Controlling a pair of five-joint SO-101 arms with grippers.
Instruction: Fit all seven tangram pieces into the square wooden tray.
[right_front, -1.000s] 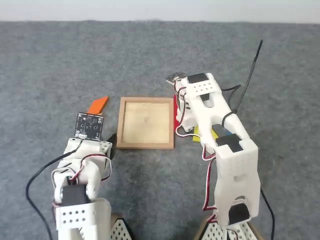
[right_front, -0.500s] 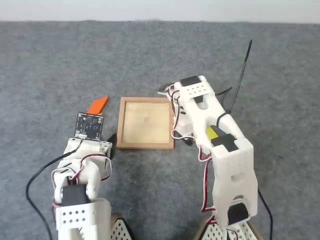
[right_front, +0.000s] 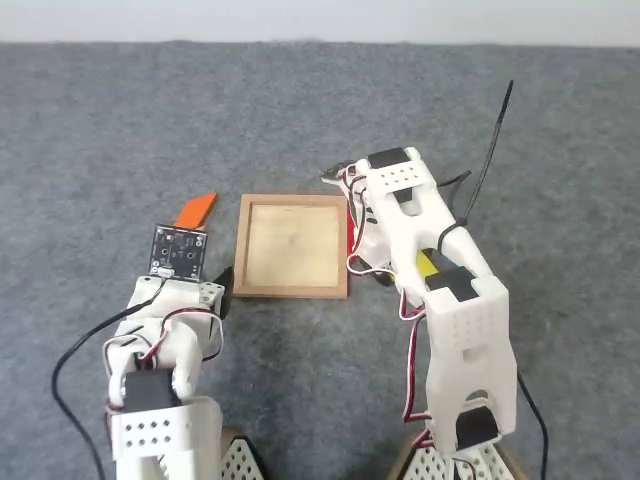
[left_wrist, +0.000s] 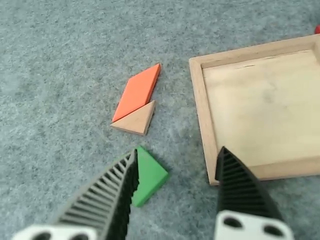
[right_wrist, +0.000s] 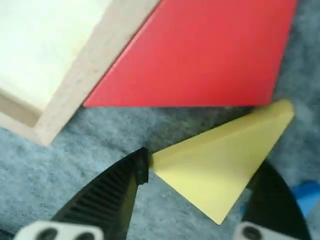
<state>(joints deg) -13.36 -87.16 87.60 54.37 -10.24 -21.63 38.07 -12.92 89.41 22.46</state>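
Tray (right_front: 241, 250) lies flat in the middle with a bare floor and no pieces fitted, so the task is judged to be at its start.

Left of tray:
- Orange parallelogram (left_wrist: 137, 91) and tan triangle (left_wrist: 137, 120) touch each other at an edge.
- Green square (left_wrist: 148, 174) lies flat near them, on the side toward the arm bases.
- Left gripper (left_wrist: 177, 152) hangs over the carpet just off the tray's near-left corner. Fingers are spread with nothing between them, and one finger sits beside the green square. It looks parked and ready rather than working.

Right of tray:
- Red triangle (right_wrist: 210, 55) lies with its long edge against the outside of the tray's right wall, likely staged for an easy slide or lift over the rim.
- Yellow triangle (right_wrist: 220, 165) sits just beyond the red one, away from the tray, with a corner close to it.
- Blue piece (right_wrist: 305, 197) peeks out past the yellow triangle, mostly hidden.
- Right gripper (right_wrist: 205, 170) is low over the yellow triangle with fingers apart, straddling it. One tip is at its corner, and it is not seen clamped.

Probable step is lining up a pinch on the yellow triangle. The thin flat piece on carpet may skid when the fingers close.
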